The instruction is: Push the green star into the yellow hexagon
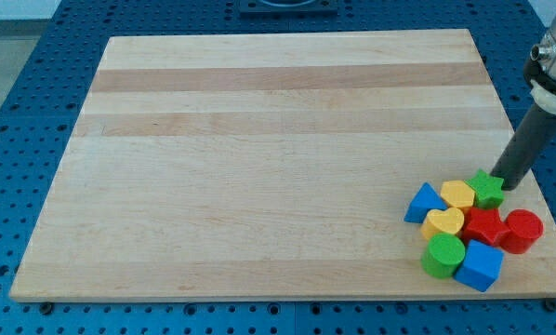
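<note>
Wooden desk [259, 140] mostly bare: my tip [507, 184], no hand fitted, touches green star [487, 189] at its 3 o'clock, star already against yellow hexagon [457, 194], overpush risks scattering the cluster.

My tip [508, 183] touching the green star [487, 188] on its right, star against yellow hexagon [457, 194], blocks clustered at wooden table [259, 167] bottom-right corner

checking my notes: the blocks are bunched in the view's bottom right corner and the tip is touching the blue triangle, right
Not quite. The camera view shows my tip at the right side of the green star, not at the blue triangle, which lies at the cluster's left end. The blocks are indeed bunched in the view's bottom right corner, with the yellow hexagon directly left of the star.
</note>
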`<move>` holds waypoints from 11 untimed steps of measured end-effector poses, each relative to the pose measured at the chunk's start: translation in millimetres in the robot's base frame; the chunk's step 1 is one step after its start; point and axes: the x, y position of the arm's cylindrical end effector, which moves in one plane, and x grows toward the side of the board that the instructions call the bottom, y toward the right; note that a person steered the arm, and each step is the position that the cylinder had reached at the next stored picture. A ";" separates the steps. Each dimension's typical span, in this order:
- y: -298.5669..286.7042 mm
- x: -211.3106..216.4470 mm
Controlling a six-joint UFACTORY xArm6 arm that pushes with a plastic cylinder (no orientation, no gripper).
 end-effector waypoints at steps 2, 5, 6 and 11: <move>18.3 8.5; 0.9 17.2; -12.4 17.2; -33.3 17.2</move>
